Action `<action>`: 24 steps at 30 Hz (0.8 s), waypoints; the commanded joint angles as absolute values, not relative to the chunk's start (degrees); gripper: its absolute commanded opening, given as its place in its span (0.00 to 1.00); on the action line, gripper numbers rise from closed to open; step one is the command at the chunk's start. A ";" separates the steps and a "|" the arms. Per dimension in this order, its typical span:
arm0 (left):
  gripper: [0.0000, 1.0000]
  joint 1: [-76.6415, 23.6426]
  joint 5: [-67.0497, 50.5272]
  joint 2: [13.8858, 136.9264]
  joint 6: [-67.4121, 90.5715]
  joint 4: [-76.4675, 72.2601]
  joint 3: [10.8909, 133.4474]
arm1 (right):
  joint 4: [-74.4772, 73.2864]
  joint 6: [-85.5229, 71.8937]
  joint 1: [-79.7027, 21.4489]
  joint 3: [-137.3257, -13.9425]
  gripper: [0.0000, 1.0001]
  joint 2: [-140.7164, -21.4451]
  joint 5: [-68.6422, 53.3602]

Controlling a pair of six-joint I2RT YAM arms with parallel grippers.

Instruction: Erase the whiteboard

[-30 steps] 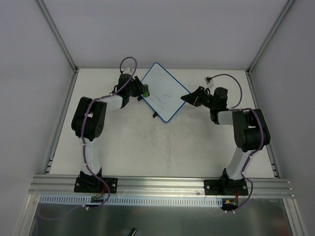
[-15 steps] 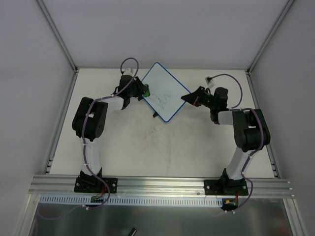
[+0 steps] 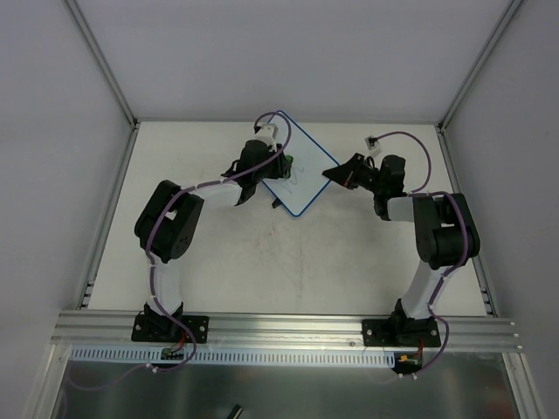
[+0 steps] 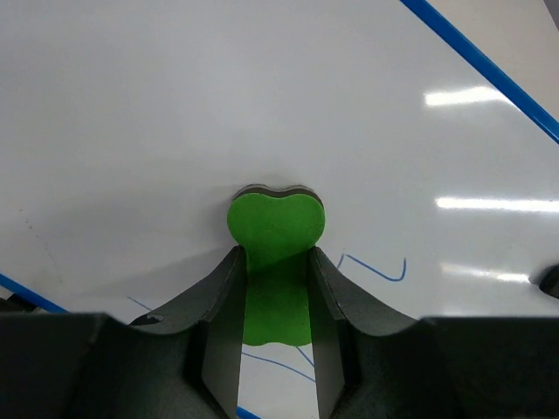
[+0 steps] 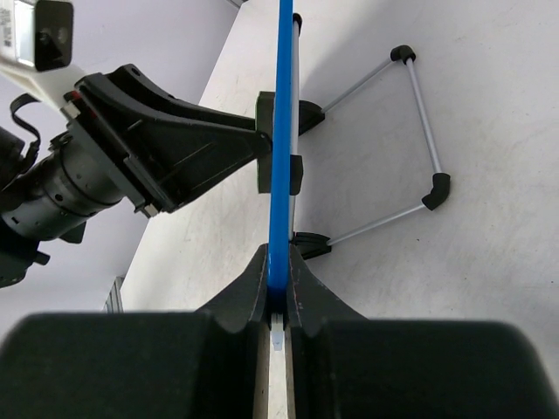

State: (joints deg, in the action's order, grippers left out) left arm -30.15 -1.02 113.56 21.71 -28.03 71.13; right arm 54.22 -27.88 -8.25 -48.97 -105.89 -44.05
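Note:
The whiteboard [image 3: 309, 182] stands tilted on the table at the back centre, white with a thin blue rim [image 4: 489, 75]. My left gripper [image 3: 281, 168] is over its face, shut on a green eraser [image 4: 276, 229] that presses flat against the board. Thin blue pen lines [image 4: 377, 271] remain just beside and below the eraser. My right gripper [image 3: 328, 173] is shut on the board's right edge; in the right wrist view the blue rim [image 5: 281, 131] runs edge-on straight into the closed jaws [image 5: 278, 266].
Behind the board a wire stand [image 5: 421, 131] with black feet rests on the table. The left arm [image 5: 131, 161] shows on the board's front side in the right wrist view. Grey walls and aluminium rails [image 3: 105, 65] enclose the table.
My left gripper has swept right with the eraser, from the board's left edge onto its middle. Much of the scribble seen earlier no longer shows. The right gripper has not moved.

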 commanded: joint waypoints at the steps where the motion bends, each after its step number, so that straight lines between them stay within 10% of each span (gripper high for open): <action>1: 0.00 -34.18 -3.69 112.94 15.48 -26.72 72.15 | 61.00 -28.30 -9.05 -51.50 0.00 -105.38 -46.49; 24: 0.00 -42.63 -1.76 112.76 -0.26 -25.75 73.74 | 61.26 -28.56 -8.96 -51.59 0.00 -105.64 -46.58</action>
State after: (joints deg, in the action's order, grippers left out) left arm -41.06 0.27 112.36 0.84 -28.05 72.73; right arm 54.68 -28.29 -7.97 -48.97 -106.43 -44.07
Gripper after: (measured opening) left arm 0.294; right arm 0.065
